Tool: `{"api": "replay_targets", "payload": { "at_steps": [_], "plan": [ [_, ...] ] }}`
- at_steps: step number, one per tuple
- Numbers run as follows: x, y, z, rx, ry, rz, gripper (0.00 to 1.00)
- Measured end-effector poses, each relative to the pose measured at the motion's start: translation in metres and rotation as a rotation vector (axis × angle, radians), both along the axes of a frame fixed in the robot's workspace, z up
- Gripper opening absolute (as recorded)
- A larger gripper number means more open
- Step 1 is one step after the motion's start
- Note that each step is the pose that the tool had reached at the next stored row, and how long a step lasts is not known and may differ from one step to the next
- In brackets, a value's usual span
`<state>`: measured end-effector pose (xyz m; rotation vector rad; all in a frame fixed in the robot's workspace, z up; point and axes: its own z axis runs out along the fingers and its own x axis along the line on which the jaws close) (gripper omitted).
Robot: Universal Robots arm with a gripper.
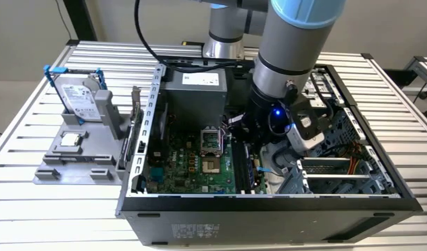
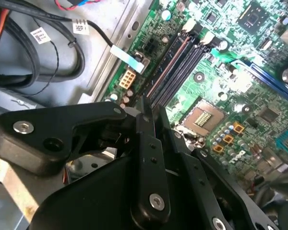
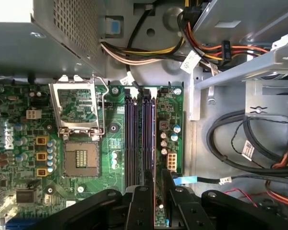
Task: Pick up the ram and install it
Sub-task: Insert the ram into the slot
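My gripper (image 3: 156, 179) is low inside the open computer case (image 1: 140, 157), right over the middle of the dark memory slots (image 3: 140, 139) on the green motherboard (image 1: 189, 167). Its two black fingers (image 2: 146, 143) come together almost to a point. A thin green strip, the ram (image 3: 158, 206), shows edge-on between them and lines up with the slot nearest the board's edge. Only part of the ram's length is hidden by the fingers. In the exterior view the gripper (image 1: 252, 149) sits beneath the arm's wrist, beside the processor socket (image 1: 212, 167).
A grey fixture (image 1: 77, 157) outside the case, at the exterior view's left, holds a hard drive (image 1: 79, 99) in a blue-handled frame and a small square chip (image 1: 71, 139). The power supply (image 1: 196, 94), black cables (image 3: 240, 143) and a metal drive cage (image 3: 249, 62) crowd the slots.
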<state>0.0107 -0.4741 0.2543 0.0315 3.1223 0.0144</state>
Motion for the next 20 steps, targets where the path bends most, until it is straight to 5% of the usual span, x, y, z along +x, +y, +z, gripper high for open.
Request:
{"api": "replay_targets", "payload": {
  "at_steps": [2, 3, 20],
  "plan": [
    [0.0000, 0.0000, 0.0006, 0.0002, -0.0001, 0.000, 1.00],
    [0.0000, 0.0000, 0.0010, -0.0001, 0.0000, 0.000, 0.00],
    [0.0000, 0.0000, 0.0066, 0.0001, -0.0001, 0.000, 0.00]
  ]
}}
